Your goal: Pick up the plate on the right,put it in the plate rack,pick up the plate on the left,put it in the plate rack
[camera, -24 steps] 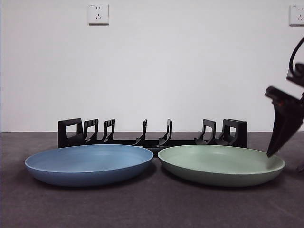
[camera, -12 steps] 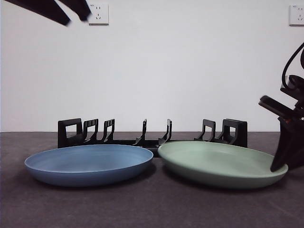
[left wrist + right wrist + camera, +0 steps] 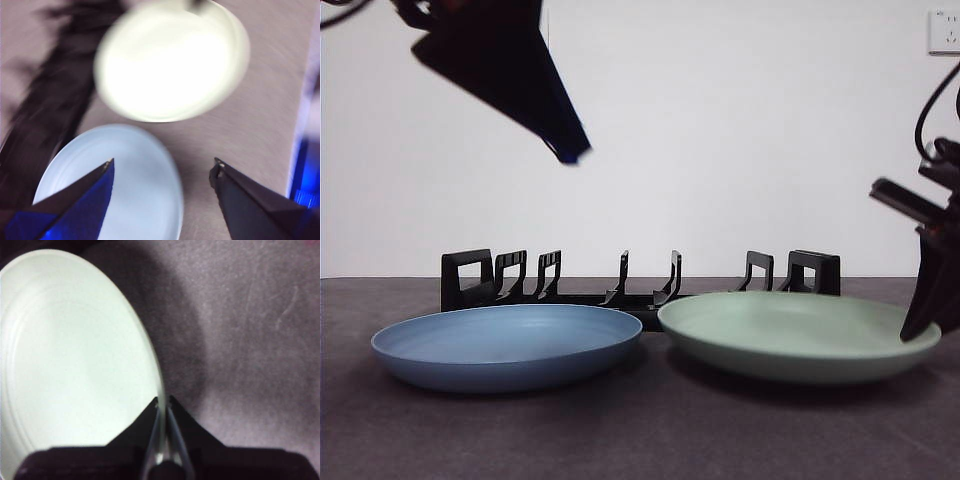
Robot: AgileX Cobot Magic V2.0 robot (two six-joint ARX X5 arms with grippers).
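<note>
The green plate [image 3: 798,335] is tilted, its right rim lifted off the table, with my right gripper [image 3: 926,320] shut on that rim; the right wrist view shows both jaws pinching the green plate's [image 3: 75,365] edge at my right gripper [image 3: 163,402]. The blue plate [image 3: 507,345] lies flat on the left. Behind both plates stands the black plate rack [image 3: 640,282], with nothing in its slots. My left gripper [image 3: 565,155] hangs high above the blue plate, open; its view looks down on the blue plate [image 3: 135,185] and the green plate [image 3: 170,60] between the spread jaws of my left gripper [image 3: 162,167].
The dark grey table [image 3: 640,430] stretches in front of the plates. A white wall with a socket [image 3: 944,30] stands behind the rack.
The right gripper has closed on the green plate's right rim. The left arm has swung down and rightwards into view from the top left corner.
</note>
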